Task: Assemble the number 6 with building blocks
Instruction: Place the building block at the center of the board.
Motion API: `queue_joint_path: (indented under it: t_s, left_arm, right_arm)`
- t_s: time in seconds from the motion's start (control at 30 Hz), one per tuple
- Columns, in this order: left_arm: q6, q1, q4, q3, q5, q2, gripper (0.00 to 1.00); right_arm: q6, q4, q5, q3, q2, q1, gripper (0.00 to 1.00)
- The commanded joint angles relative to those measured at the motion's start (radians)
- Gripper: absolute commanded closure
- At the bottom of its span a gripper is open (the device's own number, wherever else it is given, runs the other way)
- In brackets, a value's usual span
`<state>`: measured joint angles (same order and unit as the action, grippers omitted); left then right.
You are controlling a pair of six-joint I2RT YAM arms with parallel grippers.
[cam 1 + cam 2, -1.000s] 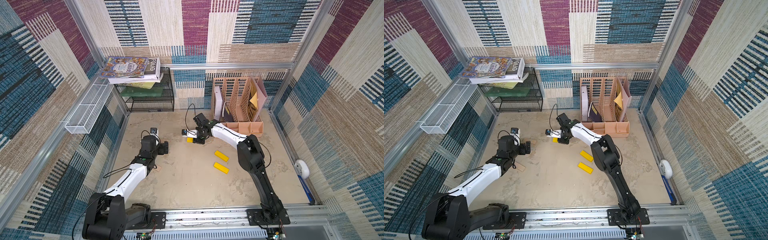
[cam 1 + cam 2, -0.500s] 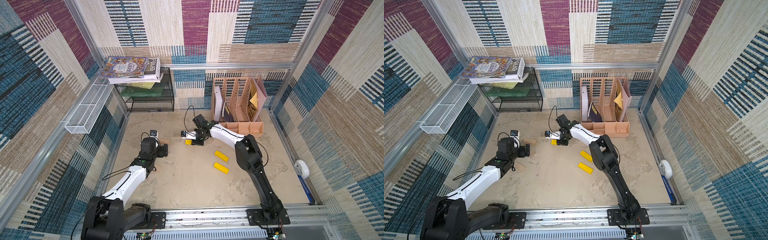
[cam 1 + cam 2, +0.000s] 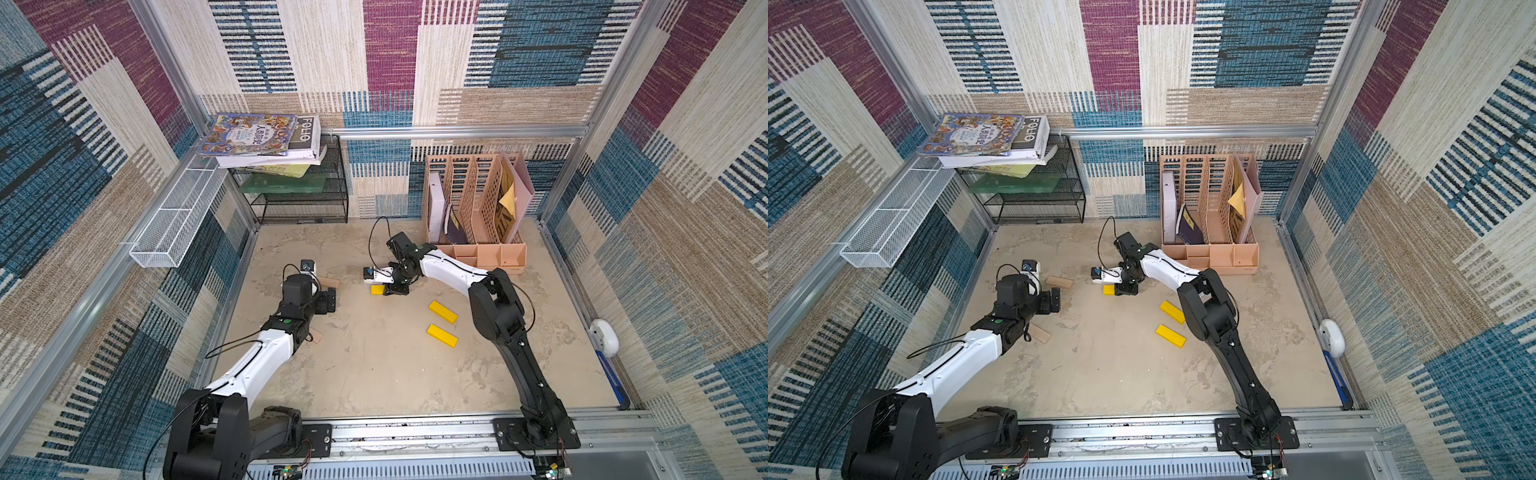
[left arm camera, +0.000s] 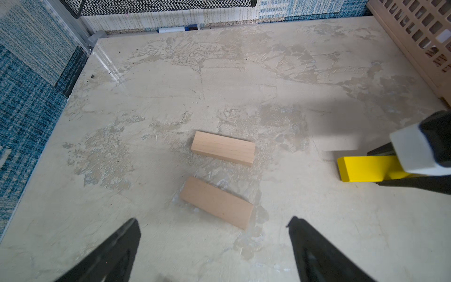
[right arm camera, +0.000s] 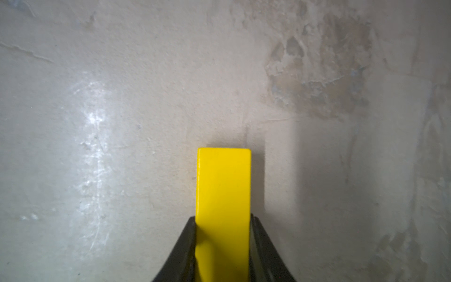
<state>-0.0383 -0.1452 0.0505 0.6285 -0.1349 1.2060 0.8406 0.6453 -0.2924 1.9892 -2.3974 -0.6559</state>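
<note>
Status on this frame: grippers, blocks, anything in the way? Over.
Left gripper open, hovering by two wooden blocks. Right gripper shut on yellow block. Other two yellow blocks loose, no 6 started. Nothing blocking seen.

I see my left gripper (image 3: 328, 300) hanging wide open left of centre, my right gripper (image 3: 388, 289) mid-frame, reaching far forward, clamped on a bar (image 5: 223, 180).
</note>
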Motion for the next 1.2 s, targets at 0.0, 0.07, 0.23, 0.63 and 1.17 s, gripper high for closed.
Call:
queue_joint_path:
  t_s: [0.0, 0.07, 0.23, 0.63, 1.17]
  left_arm:
    - [-0.003, 0.001, 0.006, 0.01, -0.006, -0.002, 0.01]
    - [-0.003, 0.001, 0.006, 0.013, -0.006, 0.0, 0.01]
    - [-0.005, 0.001, 0.007, 0.016, -0.003, 0.003, 0.01]
    - [-0.072, 0.001, -0.075, 0.098, -0.01, 0.029, 0.0]
    - [-0.878, 0.006, -0.726, 0.856, 0.013, 0.589, 0.15]
  right_arm:
    - [0.015, 0.006, -0.014, 0.001, -0.006, 0.004, 0.83]
    - [0.017, 0.004, -0.008, 0.003, -0.008, 0.006, 0.81]
    - [0.028, 0.003, 0.003, -0.014, -0.001, 0.02, 0.7]
    - [-0.033, -0.025, 0.011, -0.019, 0.089, 0.001, 0.32]
    - [-0.612, -0.108, 0.281, -0.032, 0.487, 0.202, 0.04]
